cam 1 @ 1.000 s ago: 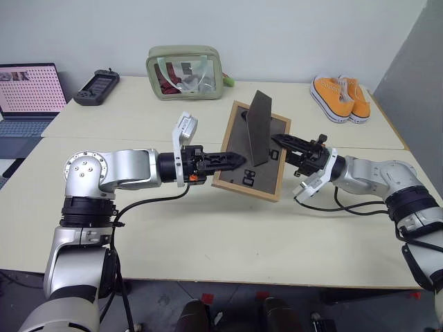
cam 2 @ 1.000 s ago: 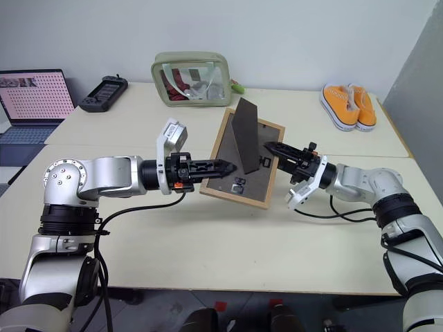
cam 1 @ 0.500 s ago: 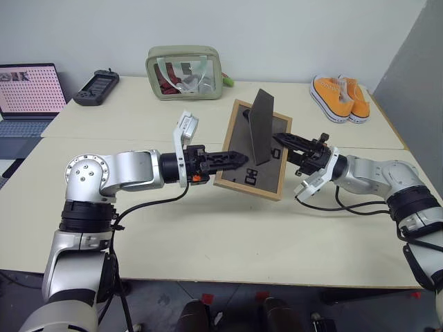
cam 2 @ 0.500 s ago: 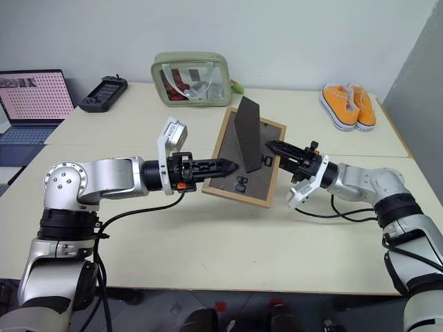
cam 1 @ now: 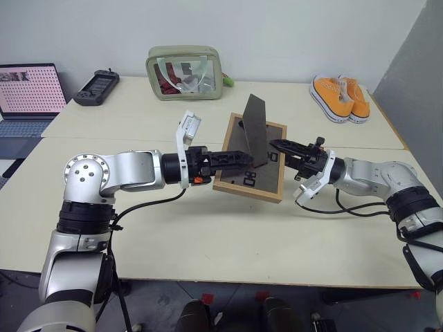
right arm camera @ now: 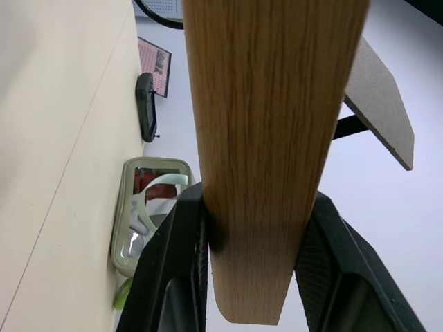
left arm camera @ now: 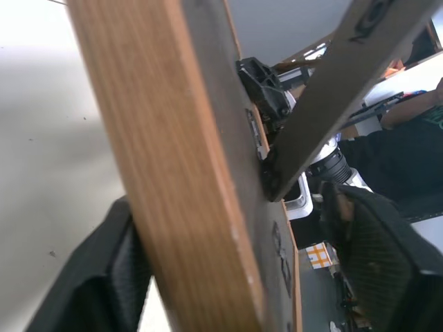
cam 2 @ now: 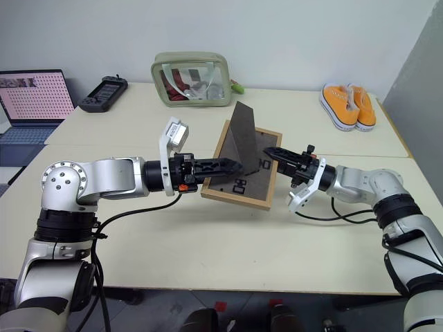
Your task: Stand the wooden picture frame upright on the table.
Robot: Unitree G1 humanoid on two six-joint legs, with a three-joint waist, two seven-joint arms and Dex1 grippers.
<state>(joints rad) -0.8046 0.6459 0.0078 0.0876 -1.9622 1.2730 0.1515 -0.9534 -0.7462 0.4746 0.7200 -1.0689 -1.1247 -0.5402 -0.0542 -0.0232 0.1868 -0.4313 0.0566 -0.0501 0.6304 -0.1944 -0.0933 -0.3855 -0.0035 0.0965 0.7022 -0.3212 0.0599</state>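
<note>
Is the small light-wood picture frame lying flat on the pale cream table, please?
No, the small light-wood picture frame is tilted, back panel up with its stand folded out, and the right gripper clamps its edge.

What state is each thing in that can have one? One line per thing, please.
wooden picture frame: tilted, back up, stand folded out.
left gripper: open, fingers straddle the frame's edge.
right gripper: shut on the frame's edge.
laptop: open, screen lit.
pouch: upright.
orange shoes: paired, side by side.
</note>
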